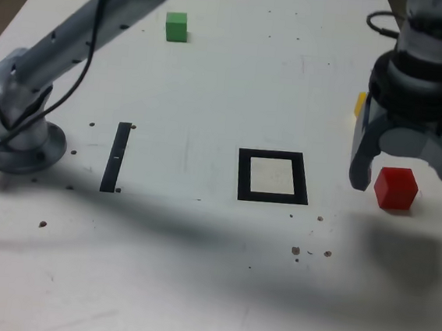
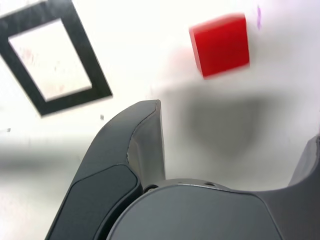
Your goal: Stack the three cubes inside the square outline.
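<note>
- The red cube (image 1: 396, 188) sits on the white counter (image 1: 186, 287), toward the exterior view's right, well apart from the square outline (image 1: 304, 191).
- Your claw (image 1: 409, 164), its two curved fingers spread wide and released, hangs above the counter with the red cube showing between its tips in the exterior view.
- The wrist view shows the red cube beyond the fingers, touched by neither, with a soft shadow on the counter between it and your claw.
- The yellow cube (image 1: 360, 104) is mostly hidden behind your claw; only a strip of it shows, farther up the exterior view than the red cube.
- The black square outline, pale at its centre, lies between the black strip and the red cube, and holds none of the three cubes.
- The green cube (image 1: 176, 27) stands alone near the far edge of the counter, toward the exterior view's left and well apart from the other two.
- The thin black strip (image 1: 115, 159) lies at the exterior view's left, between the arm's base (image 1: 26, 151) and the square outline.
- Your arm (image 1: 77, 37) rises from its base at the exterior view's left and passes out of the top of the frame, a dark cable (image 1: 89, 59) looping beside it.
- Small dark specks dot the counter, and a broad shadow crosses it below the outline in the exterior view.
</note>
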Motion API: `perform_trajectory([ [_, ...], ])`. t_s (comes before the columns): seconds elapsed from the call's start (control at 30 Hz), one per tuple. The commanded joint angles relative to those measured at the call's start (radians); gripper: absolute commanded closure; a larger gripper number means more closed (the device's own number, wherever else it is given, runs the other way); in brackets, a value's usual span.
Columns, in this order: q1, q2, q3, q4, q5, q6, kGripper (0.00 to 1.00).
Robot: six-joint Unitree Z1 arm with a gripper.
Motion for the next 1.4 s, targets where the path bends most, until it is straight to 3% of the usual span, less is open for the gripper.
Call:
perform_trajectory([
  [0.0, 0.022, 0.022, -0.007, 0.013, 0.008, 0.012, 0.02],
  [0.23, 0.076, 0.073, -0.038, 0.013, 0.011, 0.039, 0.03],
  [0.47, 0.083, 0.142, -0.088, 0.013, -0.013, 0.050, 0.04],
  [0.73, 0.100, 0.189, -0.134, 0.013, -0.006, 0.045, 0.14],
  [1.13, 0.104, 0.204, -0.160, 0.012, -0.042, 0.044, 0.26],
  [1.37, 0.105, 0.207, -0.169, 0.010, -0.030, 0.045, 0.32],
])
